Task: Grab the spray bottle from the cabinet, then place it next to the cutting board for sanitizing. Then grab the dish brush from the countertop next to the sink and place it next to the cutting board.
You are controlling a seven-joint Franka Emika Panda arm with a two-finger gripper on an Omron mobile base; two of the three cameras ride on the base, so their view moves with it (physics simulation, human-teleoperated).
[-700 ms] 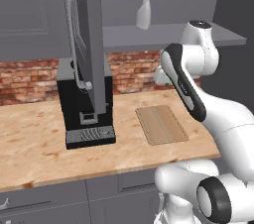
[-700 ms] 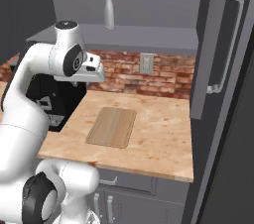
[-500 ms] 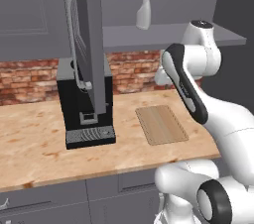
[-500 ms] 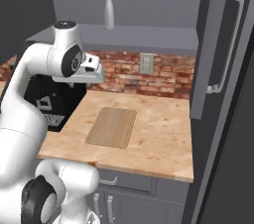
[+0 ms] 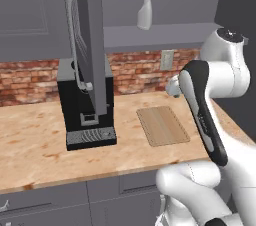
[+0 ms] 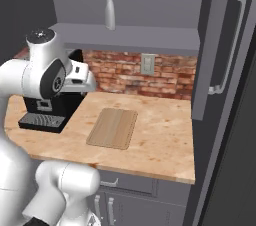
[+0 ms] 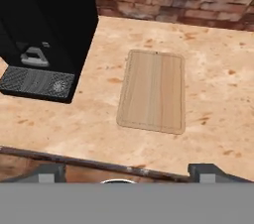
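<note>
the spray bottle (image 5: 145,11) is standing upright on the cabinet (image 5: 165,34) shelf, high above the countertop (image 5: 40,140) and well apart from the arm. in the right base view the same bottle (image 6: 109,12) is sitting toward the left part of the grey shelf (image 6: 150,37), with the brick wall and a wall outlet (image 6: 147,63) below it.

the cutting board (image 7: 153,90) is lying flat on the wood surface, its long side running away from the counter's front edge. it is lying near the black coffee machine (image 7: 44,29) but apart from it, with bare wood between the two. in the left base view the board (image 5: 163,125) is lying to the right of the machine (image 5: 86,105), and an open cabinet door (image 5: 87,40) with a long bar handle is hanging in front of the machine.

the gripper (image 7: 126,176) is hovering above the counter's front edge, looking down at the board. its two finger tips (image 7: 47,173) are standing far apart at the bottom of the hand view, released, with nothing between them. the white arm is folding upward, its hand (image 6: 82,77) pointing out over the counter at about the height of the brick wall.

a tall grey panel with a bar handle (image 6: 227,45) is standing at the right end of the counter.
</note>
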